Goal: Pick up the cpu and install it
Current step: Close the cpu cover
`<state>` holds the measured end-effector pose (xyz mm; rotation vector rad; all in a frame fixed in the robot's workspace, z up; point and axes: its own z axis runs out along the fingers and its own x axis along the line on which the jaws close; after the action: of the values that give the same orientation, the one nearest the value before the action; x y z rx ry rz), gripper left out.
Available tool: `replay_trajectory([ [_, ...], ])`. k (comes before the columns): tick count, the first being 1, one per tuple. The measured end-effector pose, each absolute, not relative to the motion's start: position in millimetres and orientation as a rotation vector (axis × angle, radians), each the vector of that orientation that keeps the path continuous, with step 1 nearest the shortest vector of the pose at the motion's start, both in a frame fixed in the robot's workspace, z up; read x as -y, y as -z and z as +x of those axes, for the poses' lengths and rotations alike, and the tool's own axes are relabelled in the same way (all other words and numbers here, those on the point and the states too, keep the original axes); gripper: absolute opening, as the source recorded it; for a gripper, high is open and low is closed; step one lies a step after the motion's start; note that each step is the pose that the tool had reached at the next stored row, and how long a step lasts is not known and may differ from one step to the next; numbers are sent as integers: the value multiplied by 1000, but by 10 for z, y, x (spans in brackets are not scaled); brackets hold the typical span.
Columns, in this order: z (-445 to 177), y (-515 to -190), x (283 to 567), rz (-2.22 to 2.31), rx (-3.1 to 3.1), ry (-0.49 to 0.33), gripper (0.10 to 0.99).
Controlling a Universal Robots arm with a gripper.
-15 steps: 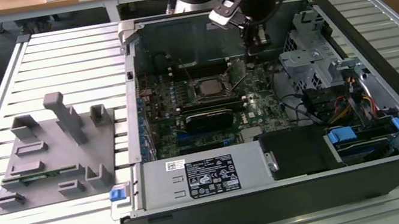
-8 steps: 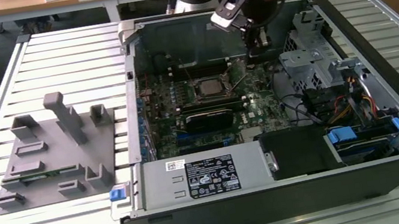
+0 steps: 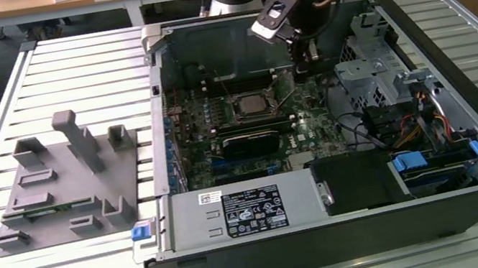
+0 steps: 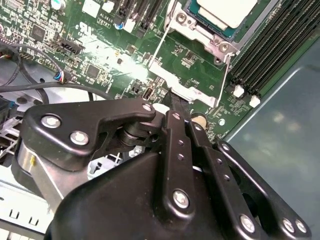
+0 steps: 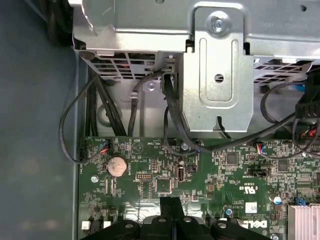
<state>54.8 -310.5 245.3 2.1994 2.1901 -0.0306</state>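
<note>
Jaws closed together, the gripper point(image 4: 176, 101) tips stand just above the motherboard point(image 4: 100, 55), beside the socket frame point(image 4: 200, 92). In the exterior view, a grey fixture point(image 3: 63, 185) sits near the table's point(image 3: 63, 69) left edge. The cpu point(image 3: 254, 106) lies in its socket mid-board inside the computer case point(image 3: 335, 242), and the gripper stands just right of it.

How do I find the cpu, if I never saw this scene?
Look into the open black computer case, at its green circuit board. Near its middle lies the cpu, a small flat square chip; its plain silvery-grey top sets it apart from the long black block beside it.
</note>
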Motion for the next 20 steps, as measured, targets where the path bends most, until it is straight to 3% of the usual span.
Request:
replay_trajectory([
  [20,328,-2446,3105,2202,-2193,37,106],
])
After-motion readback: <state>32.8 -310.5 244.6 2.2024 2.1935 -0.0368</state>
